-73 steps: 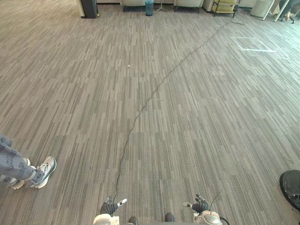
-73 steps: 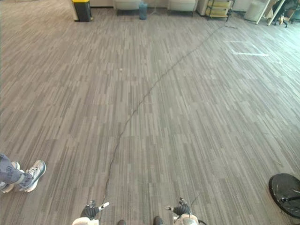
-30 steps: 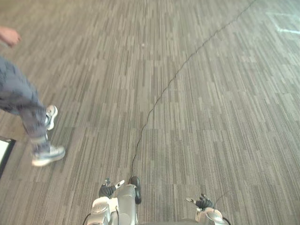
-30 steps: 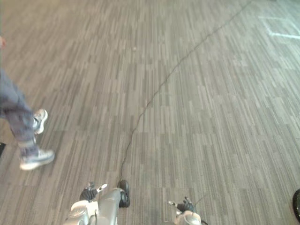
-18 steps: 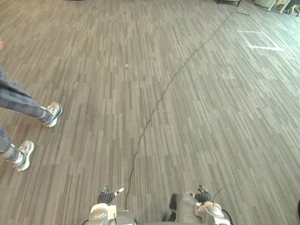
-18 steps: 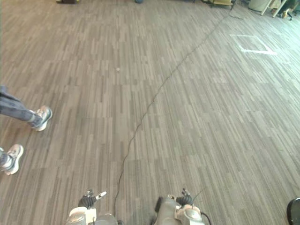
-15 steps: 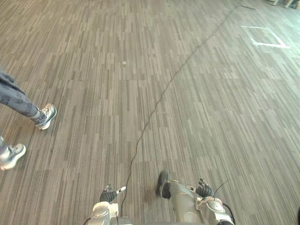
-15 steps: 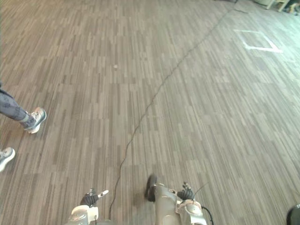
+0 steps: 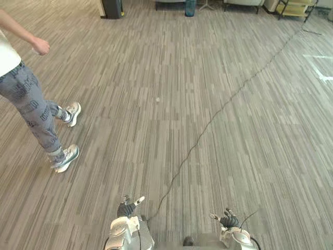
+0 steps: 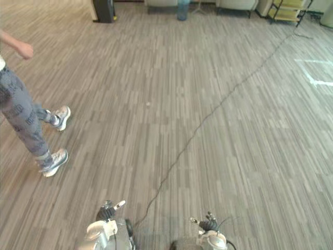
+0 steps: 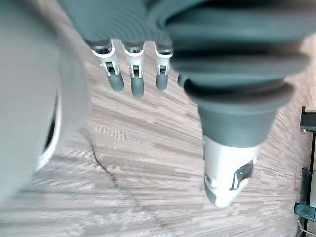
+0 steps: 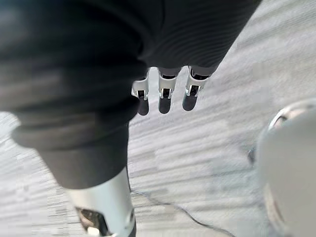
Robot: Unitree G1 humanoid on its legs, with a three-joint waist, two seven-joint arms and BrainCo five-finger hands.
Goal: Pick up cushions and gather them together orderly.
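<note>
Left hand (image 9: 126,208) and right hand (image 9: 227,219) hang low, fingers loosely apart; a person (image 9: 31,107) stands left; far blue bin (image 9: 190,6), contents hidden.

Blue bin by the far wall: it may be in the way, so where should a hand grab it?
Likely the top rim of the blue bin, approached from above on its near side: it stands upright on the floor with that side unobstructed. The left hand and right hand are open, far from it.
</note>
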